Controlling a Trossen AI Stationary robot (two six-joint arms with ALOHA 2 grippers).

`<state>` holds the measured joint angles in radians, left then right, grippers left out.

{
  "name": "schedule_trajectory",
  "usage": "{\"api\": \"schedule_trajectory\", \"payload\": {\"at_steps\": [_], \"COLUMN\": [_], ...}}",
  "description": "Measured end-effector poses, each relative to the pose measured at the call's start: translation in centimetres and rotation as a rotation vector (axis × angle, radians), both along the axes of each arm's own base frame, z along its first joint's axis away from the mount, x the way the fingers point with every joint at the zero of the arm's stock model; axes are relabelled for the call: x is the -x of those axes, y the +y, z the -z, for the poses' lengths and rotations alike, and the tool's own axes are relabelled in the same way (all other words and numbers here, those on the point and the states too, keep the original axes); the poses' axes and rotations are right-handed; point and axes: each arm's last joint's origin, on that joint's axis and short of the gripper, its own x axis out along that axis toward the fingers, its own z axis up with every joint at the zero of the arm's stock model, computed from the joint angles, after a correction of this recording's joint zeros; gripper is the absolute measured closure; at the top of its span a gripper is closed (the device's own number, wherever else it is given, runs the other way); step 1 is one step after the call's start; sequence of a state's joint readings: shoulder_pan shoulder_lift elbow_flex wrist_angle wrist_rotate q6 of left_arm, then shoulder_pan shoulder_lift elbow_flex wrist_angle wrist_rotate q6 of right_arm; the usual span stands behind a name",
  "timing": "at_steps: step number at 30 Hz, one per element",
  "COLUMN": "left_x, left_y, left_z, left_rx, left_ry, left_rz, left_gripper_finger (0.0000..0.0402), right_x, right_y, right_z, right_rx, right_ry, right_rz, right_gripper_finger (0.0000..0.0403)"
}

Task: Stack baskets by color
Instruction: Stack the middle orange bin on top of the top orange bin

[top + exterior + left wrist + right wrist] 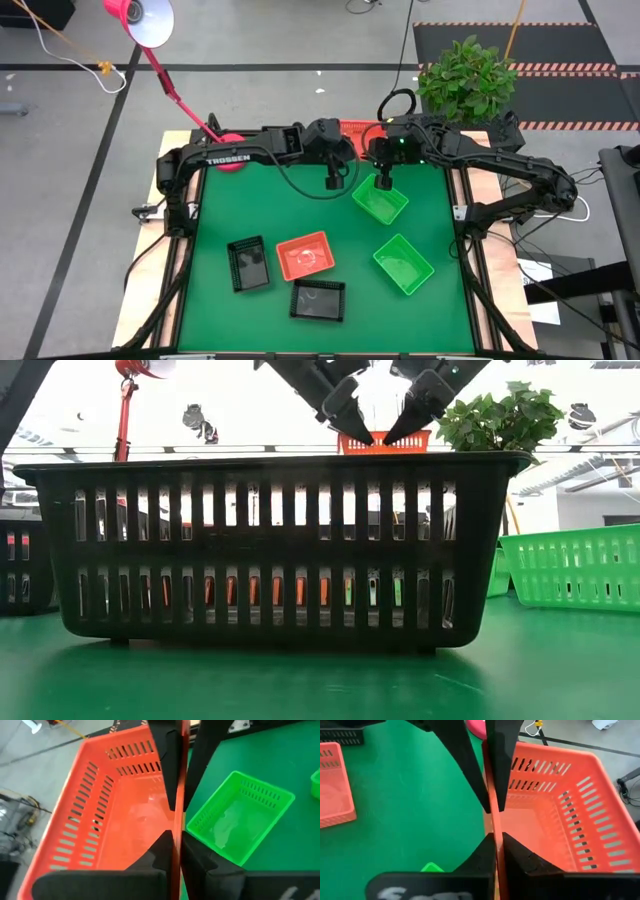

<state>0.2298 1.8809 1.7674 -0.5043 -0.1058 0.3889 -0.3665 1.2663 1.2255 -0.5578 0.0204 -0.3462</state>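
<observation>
Six baskets are visible: two orange-red, two bright green, two black.

The raised orange-red basket (357, 129) hangs at the table's far edge. The left gripper (176, 827) pinches one of its long walls, one finger inside, one outside. The right gripper (493, 822) pinches the same long wall the same way.

On the green table (220, 210), nearer than the fingers: second orange-red basket (304, 255), first green basket (381, 201), second green basket (403, 264), first black basket (248, 264), second black basket (318, 300).
</observation>
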Motion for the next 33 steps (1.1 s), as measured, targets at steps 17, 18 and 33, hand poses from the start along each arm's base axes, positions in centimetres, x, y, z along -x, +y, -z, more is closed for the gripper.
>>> {"api": "schedule_trajectory", "payload": {"at_steps": [17, 18, 33], "left_x": [2.0, 2.3, 7.1], "left_y": [-0.4, -0.2, 3.0], "left_z": [-3.6, -3.7, -3.1], "left_rx": [0.093, 0.11, 0.303], "left_ry": [-0.157, -0.152, 0.059], "left_rz": [-0.138, -0.169, -0.457], "left_gripper_finger": [0.0211, 0.0214, 0.0279], "right_x": [2.1, 2.4, 6.8], "right_y": [-3.7, -4.1, -8.6], "right_z": [0.4, 0.4, 6.2], "right_rx": [0.068, 0.059, 0.033], "right_ry": [0.09, 0.088, 0.125], "right_rz": [0.022, 0.02, -0.109], "right_gripper_finger": [0.0398, 0.0398, 0.0398]}}
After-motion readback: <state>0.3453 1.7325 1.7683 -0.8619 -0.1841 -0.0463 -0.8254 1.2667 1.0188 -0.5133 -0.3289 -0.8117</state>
